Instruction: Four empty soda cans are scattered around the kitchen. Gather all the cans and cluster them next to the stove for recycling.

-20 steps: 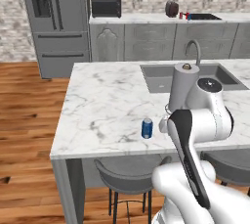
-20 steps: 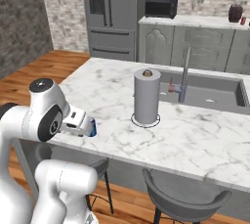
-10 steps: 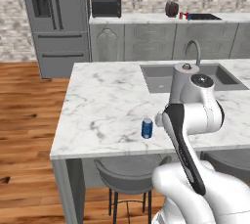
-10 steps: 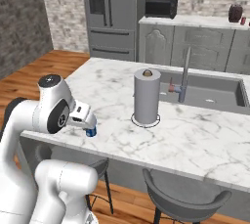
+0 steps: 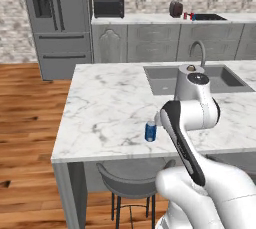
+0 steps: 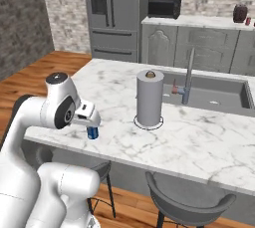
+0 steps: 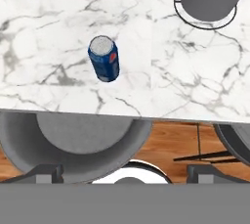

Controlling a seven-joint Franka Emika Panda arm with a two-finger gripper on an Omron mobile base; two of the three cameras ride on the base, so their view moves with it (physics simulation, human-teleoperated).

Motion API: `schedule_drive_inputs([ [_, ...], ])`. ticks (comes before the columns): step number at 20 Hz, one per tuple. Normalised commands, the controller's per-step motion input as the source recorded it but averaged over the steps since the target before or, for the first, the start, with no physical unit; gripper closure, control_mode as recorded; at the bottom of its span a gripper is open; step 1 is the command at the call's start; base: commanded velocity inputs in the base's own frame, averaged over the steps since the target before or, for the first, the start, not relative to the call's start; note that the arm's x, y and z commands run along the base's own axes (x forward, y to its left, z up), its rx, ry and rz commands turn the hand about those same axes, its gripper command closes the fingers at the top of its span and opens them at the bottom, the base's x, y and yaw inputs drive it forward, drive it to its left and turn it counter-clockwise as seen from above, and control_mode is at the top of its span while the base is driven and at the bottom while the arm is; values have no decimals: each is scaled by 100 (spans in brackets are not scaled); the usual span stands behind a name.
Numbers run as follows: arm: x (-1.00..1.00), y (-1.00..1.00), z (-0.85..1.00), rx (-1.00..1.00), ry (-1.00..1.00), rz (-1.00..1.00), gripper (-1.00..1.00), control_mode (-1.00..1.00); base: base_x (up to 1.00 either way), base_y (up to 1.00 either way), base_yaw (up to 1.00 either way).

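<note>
A blue can (image 5: 150, 131) stands upright near the front edge of the marble desk (image 5: 110, 103), at centre of the left base view; in the hand view it sits upper left of centre (image 7: 104, 58), silvery top up, with bare marble all round it; in the right base view it shows just under the hand (image 6: 92, 132). The hand (image 6: 87, 116) hangs just above the can, low left of centre in the right base view; its jaws stand wide apart and have hold of nothing; the can is not yet between them.

The paper roll (image 6: 150, 98) stands on its ring base at centre of the right base view, well apart from the can; the sink (image 5: 192, 79) and tap (image 6: 188, 75) lie beyond it; a stool (image 5: 132, 185) sits under the desk edge at the bottom of the left base view.

Far back, at the upper right of the left base view, a small red can (image 5: 185, 16) seems to stand on the rear desk beside a dark flat patch that may be the stove (image 5: 210, 17); too small to be sure.

As a judgement, the task is at an early stage; the first pick is only being lined up; no can is held; at most one lies by the stove; the blue can has yet to be gripped, lifted and carried across, and the other cans found.
</note>
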Motion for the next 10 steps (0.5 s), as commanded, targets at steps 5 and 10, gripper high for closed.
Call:
schedule_drive_inputs([
  [5,24,8,-15,0,6,0,-100,-100,0,0,0],
  [10,29,6,-18,0,4,0,-100,-100,0,0,0],
])
